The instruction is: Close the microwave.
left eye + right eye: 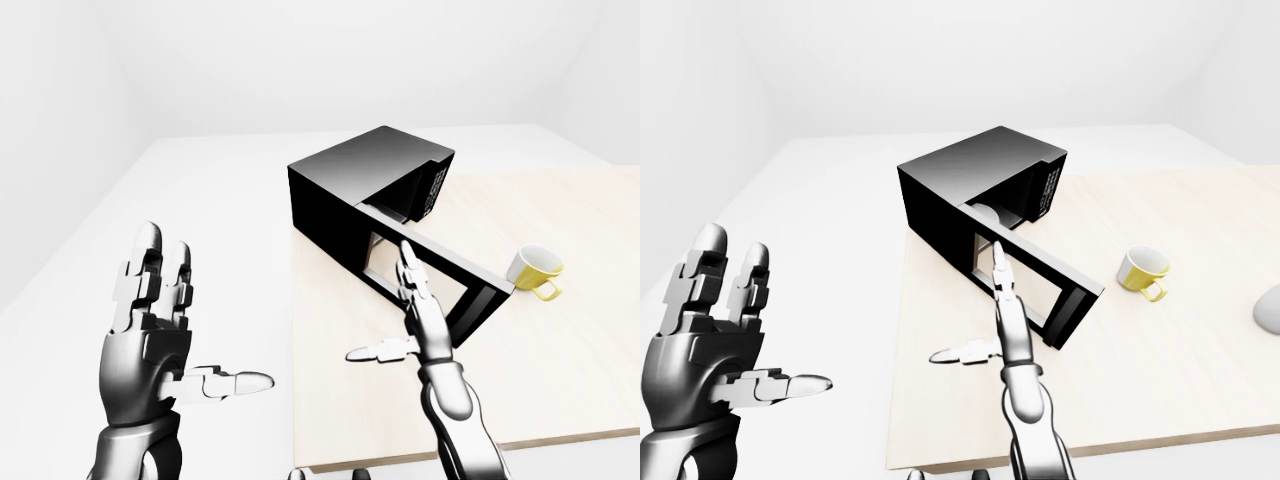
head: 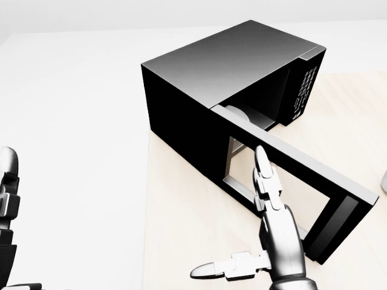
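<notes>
A black microwave (image 1: 360, 175) stands on a light wooden table (image 1: 560, 390). Its door (image 2: 302, 175) is swung wide open, reaching toward the lower right of the view. My right hand (image 1: 390, 312) is open, with its fingers (image 2: 262, 172) stretched straight up against the door's outer face near the window. I cannot tell whether they touch it. My left hand (image 1: 195, 320) is open and raised at the left of the view, off the table and far from the microwave.
A yellow mug (image 1: 535, 270) stands on the table just right of the door's free end. A grey rounded thing (image 1: 1268, 308) lies at the right edge of the right-eye view. The table's left edge runs just left of the microwave.
</notes>
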Tool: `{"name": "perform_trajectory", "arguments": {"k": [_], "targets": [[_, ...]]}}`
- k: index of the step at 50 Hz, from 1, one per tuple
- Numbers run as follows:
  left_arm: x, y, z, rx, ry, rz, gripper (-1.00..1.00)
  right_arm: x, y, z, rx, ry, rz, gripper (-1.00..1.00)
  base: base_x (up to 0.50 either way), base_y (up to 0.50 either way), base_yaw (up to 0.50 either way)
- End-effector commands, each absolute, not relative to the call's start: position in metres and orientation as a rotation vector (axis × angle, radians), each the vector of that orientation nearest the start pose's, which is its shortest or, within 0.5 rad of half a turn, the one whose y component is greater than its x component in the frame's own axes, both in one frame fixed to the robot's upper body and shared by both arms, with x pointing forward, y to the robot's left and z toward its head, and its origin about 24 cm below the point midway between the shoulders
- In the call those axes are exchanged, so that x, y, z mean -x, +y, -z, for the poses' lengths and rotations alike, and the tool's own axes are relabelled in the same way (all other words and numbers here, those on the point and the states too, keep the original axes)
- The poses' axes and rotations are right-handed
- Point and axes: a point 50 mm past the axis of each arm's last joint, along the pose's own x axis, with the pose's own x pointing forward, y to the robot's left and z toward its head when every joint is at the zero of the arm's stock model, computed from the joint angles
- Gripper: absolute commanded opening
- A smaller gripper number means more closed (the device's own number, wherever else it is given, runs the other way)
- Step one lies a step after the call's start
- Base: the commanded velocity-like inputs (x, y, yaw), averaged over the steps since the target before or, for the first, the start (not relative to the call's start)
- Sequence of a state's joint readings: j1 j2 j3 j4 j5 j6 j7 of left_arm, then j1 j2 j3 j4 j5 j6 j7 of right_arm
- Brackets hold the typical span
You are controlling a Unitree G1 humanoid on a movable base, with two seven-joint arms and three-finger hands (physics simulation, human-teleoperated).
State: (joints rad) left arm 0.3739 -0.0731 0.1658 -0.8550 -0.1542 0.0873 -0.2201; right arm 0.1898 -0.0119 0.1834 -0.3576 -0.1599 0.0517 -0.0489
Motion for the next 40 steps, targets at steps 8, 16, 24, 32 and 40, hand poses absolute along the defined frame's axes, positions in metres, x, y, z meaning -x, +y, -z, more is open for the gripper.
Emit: {"name": "perform_trajectory", "arguments": {"k": [8, 16, 24, 32, 40], "targets": [[-0.157, 0.183, -0.152, 0.036, -0.421, -0.014, 1.0, -0.23, -0.122, -0.056, 0.115, -0.078, -0.055, 1.0, 0.0, 0.0, 0.0], [-0.157, 0.182, -0.153, 0.036, -0.423, -0.014, 1.0, -0.235, -0.123, -0.05, 0.081, -0.056, -0.071, 1.0, 0.0, 0.0, 0.0], [-0.157, 0.181, -0.152, 0.037, -0.418, -0.011, 1.0, -0.247, -0.131, -0.046, 0.079, -0.04, -0.044, 1.0, 0.0, 0.0, 0.0], [-0.157, 0.182, -0.152, 0.037, -0.417, -0.012, 1.0, -0.26, -0.133, -0.05, 0.075, -0.04, -0.037, 1.0, 0.0, 0.0, 0.0], [-0.158, 0.182, -0.152, 0.035, -0.42, -0.015, 1.0, -0.273, -0.135, -0.049, 0.076, -0.037, -0.032, 1.0, 0.0, 0.0, 0.0]]}}
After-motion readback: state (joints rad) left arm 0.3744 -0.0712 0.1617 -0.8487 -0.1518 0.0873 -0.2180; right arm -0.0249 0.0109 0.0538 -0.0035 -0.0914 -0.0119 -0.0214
